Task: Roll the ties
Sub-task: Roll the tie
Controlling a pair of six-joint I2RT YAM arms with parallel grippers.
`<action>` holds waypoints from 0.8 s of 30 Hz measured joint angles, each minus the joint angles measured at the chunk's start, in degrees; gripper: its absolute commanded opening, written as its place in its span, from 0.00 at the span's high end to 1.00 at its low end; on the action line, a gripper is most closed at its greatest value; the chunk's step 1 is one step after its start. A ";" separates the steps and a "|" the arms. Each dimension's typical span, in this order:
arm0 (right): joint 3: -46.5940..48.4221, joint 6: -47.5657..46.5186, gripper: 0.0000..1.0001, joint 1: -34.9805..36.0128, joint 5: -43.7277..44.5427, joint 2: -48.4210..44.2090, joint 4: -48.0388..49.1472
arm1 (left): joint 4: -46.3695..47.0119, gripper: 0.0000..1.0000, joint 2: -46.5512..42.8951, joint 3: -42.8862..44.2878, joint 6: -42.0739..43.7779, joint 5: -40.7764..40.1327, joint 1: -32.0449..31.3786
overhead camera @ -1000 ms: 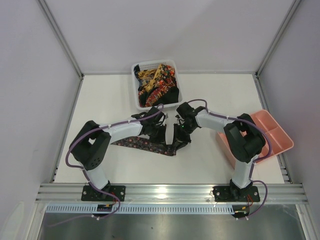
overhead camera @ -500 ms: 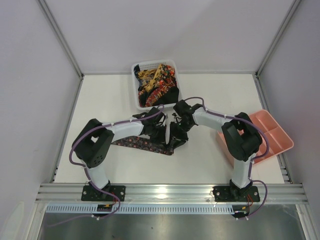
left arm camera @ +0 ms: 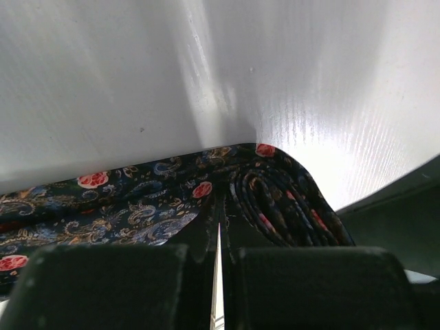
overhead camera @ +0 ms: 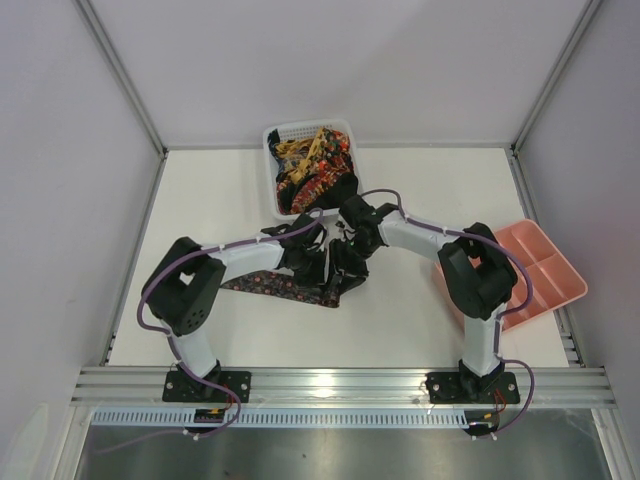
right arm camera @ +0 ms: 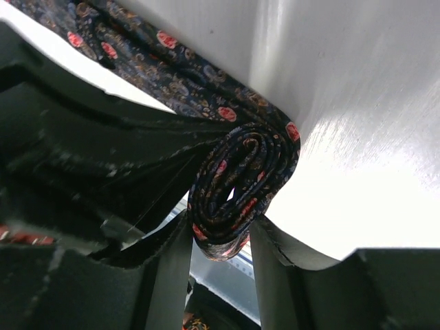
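**Half-rolled tie caught between the two arms**

From where I stand, the tie lies on the white table, just in front of the basket and between the two wrists. It is dark navy, busy with pale paisley swirls and small red-pink flowers. Its left stretch runs flat towards the left arm. Its right end is wound into a tight, slightly flattened coil of several layers. The left pincer is pressed together, its tips pressing down on the tie right beside the coil. The right pincer has its fingers parted on either side of the coil's lower end, close against it; whether they squeeze it I cannot tell. Other ties, red, orange and yellow on black, are heaped in the basket.
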 measured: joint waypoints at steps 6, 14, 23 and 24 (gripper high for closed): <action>1.20 0.00 0.64 0.24 0.35 2.16 -0.81 | -0.50 1.00 -0.07 0.00 0.00 -0.68 0.09; 1.88 0.04 0.68 0.59 1.79 2.71 -1.77 | -3.10 0.99 -1.22 0.00 0.26 -3.50 0.15; 3.45 0.04 0.60 1.14 2.89 3.39 -2.73 | -4.81 0.99 -5.97 0.00 0.31 -4.07 0.52; 3.65 0.02 0.59 1.18 2.93 3.48 -2.86 | -4.74 0.99 -6.32 0.00 0.28 -3.80 0.55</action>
